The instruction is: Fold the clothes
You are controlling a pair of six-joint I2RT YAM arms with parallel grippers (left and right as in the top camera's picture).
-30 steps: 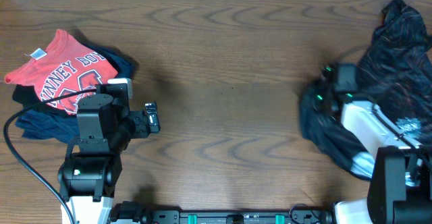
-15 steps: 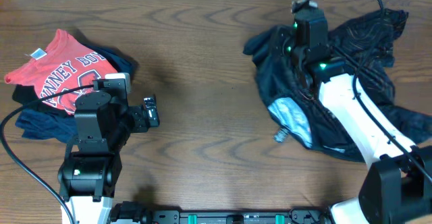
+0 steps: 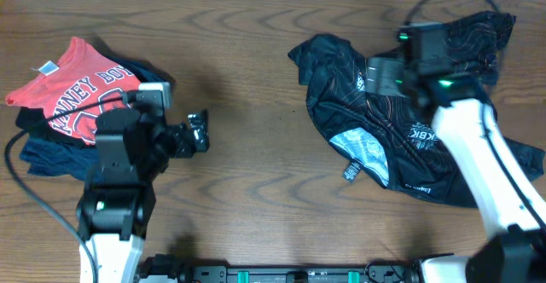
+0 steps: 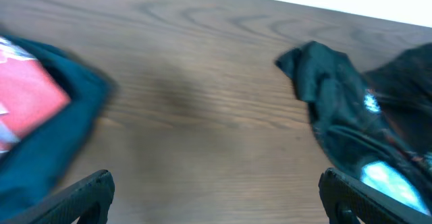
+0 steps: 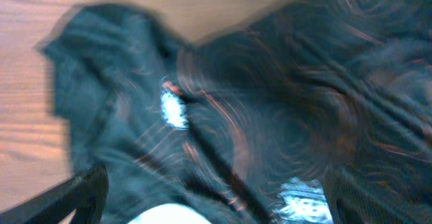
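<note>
The black jersey (image 3: 354, 117) with thin orange lines lies crumpled and partly spread on the right half of the table, its pale inner label and white lettering showing. My right gripper (image 3: 378, 77) hovers over its upper middle. In the right wrist view the gripper (image 5: 216, 200) stands open, jaws wide apart with only blurred jersey fabric (image 5: 270, 102) below them. My left gripper (image 3: 198, 135) is open at the left, well away from the jersey. In the left wrist view the gripper (image 4: 214, 197) has bare wood between its fingers, and a jersey sleeve (image 4: 324, 89) lies ahead to the right.
A red T-shirt (image 3: 77, 91) with white letters lies on a navy shirt (image 3: 47, 157) at the far left, behind my left arm; both show at the left edge of the left wrist view (image 4: 34, 116). Brown wood table (image 3: 256, 78) stretches between the two piles.
My right gripper carried the jersey from the far right edge toward the table's middle, then opened and let it go. The jersey now lies more spread out. My left arm barely moved.
</note>
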